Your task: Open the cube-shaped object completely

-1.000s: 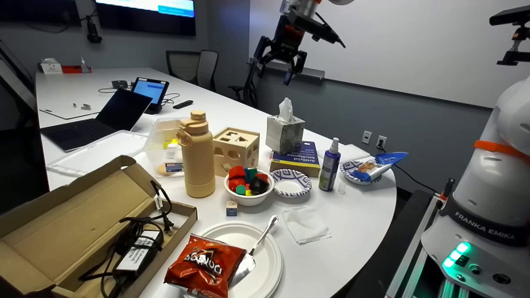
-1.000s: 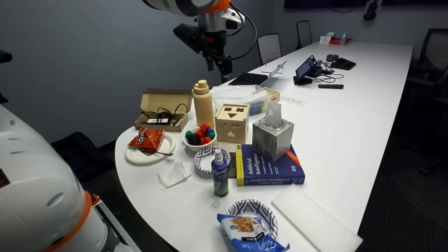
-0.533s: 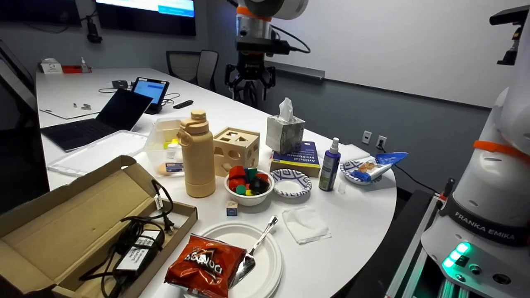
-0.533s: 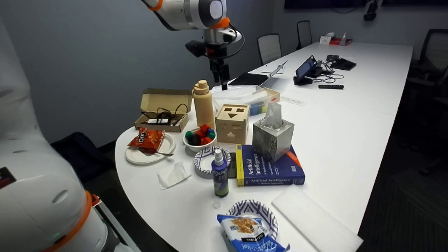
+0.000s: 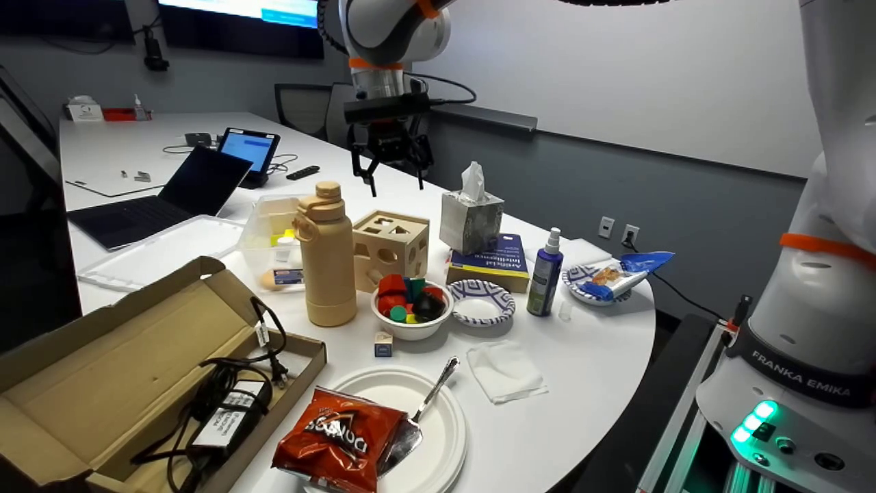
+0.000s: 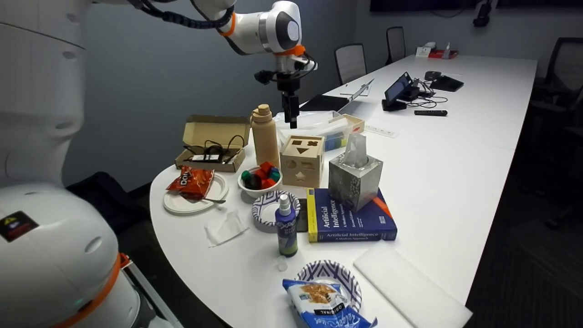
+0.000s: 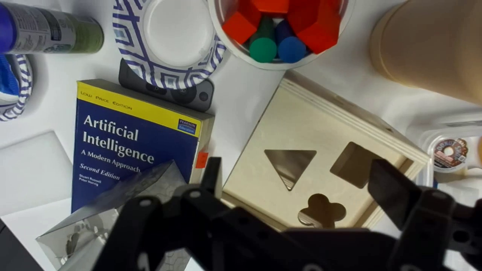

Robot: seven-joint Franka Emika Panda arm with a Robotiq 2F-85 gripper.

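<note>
Cube-shaped wooden box stands on the white worktop beside the tan bottle, its lid, cut with triangular, square and clover-shaped holes, lying across the top. The end effector hangs in the air near it, higher than the lid, jaws spread wide, tips apart from the wood; in the wrist view, part of the lid shows between them. Just beside the box, a white bowl holds blocks in red, green, blue, yellow and black. A clear bin contains a round-topped pod among things hard to make out. In the open cardboard carton lie a black power adapter and cables. White tissue rises from a silver tissue box set on a blue book. Farther along sit a laptop and a tablet, with chairs, wall screens and a whiteboard around.
</note>
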